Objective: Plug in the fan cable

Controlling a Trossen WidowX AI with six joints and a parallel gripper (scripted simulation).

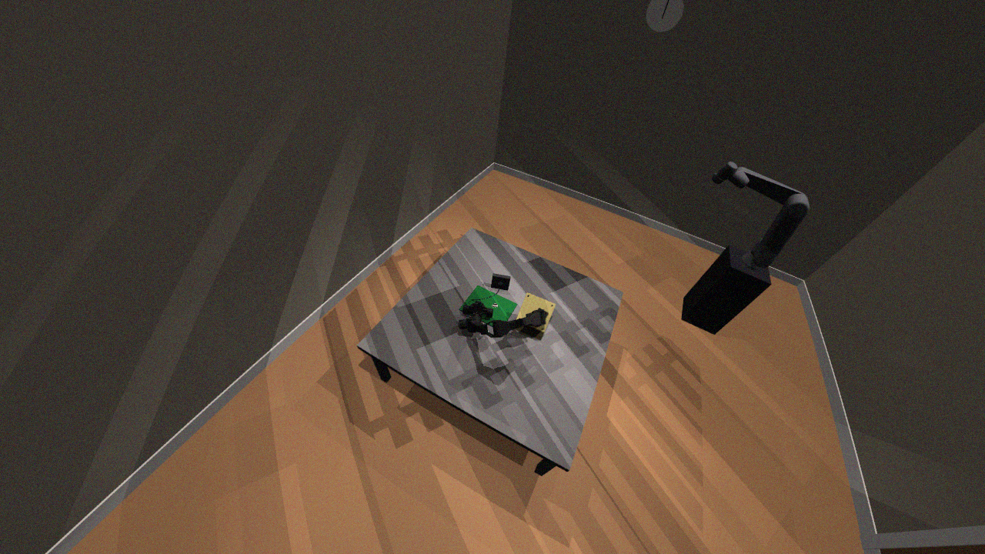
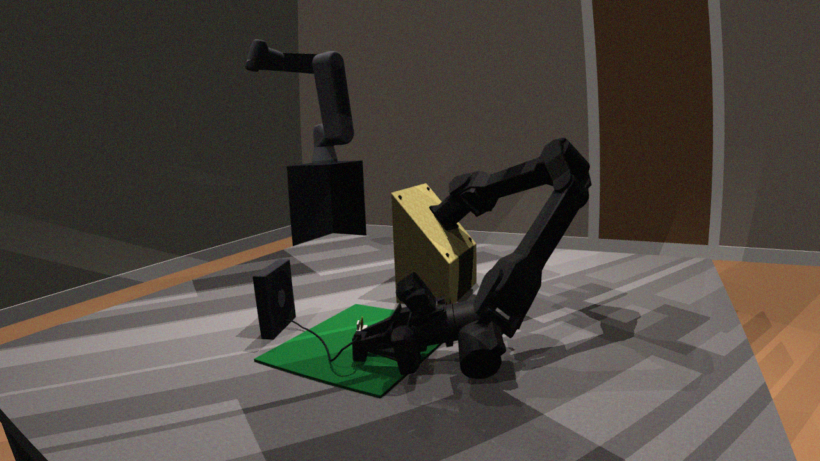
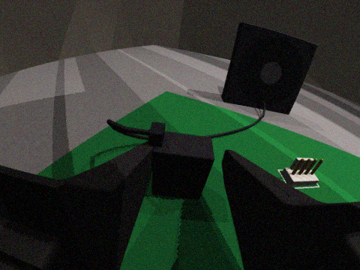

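The green board lies flat on the table. The four-pin fan header stands bare on it, its pins uncovered. The black fan stands upright behind the board, and its thin cable runs to the black plug. My gripper is low over the board and open. The plug sits between the fingers, left of the header, with a gap to the right finger. I cannot tell whether the plug rests on the board.
My arm's yellow mount block stands just behind the board. A second dark arm on a black pedestal stands off the table on the floor. The table edge is far from the board.
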